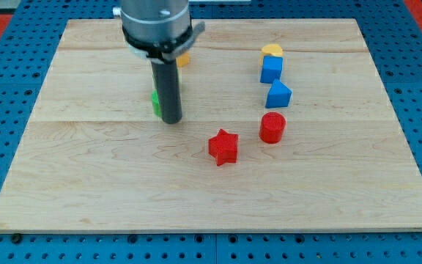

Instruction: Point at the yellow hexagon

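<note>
My tip (171, 120), a bare rod holding nothing, rests just right of a green block (154, 103). A yellow block (184, 59), shape hidden behind my mount, may be the hexagon; I risk shoving the green block or choosing the yellow block (272, 50) at the view's top right.

Red star (223, 147), red cylinder (272, 127)

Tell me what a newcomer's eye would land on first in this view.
First, the dark rod coming down from the view's top, my tip resting on the wooden board right beside a mostly hidden green block. Next, the red star and red cylinder near the centre, below two blue blocks. A yellow block sits above those, and another yellow block peeks out behind the arm.
</note>
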Tool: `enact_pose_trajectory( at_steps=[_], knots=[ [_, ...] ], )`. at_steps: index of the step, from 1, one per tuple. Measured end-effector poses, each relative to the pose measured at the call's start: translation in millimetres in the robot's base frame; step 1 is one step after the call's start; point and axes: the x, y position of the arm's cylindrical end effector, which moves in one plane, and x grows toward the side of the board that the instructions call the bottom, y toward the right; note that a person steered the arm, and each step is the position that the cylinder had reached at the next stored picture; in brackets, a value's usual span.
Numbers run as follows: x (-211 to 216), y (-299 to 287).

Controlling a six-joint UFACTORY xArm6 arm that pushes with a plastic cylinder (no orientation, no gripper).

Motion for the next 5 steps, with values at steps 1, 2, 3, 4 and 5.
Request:
enact_pose_trajectory(
  at_steps=[1, 2, 3, 4, 5],
  knots=[
    [-7.8, -1.3],
    [1.3, -19.4],
    [-29.2, -76.7],
    [-82.2, -131.3],
    [-112.0, -110.3]
  ],
)
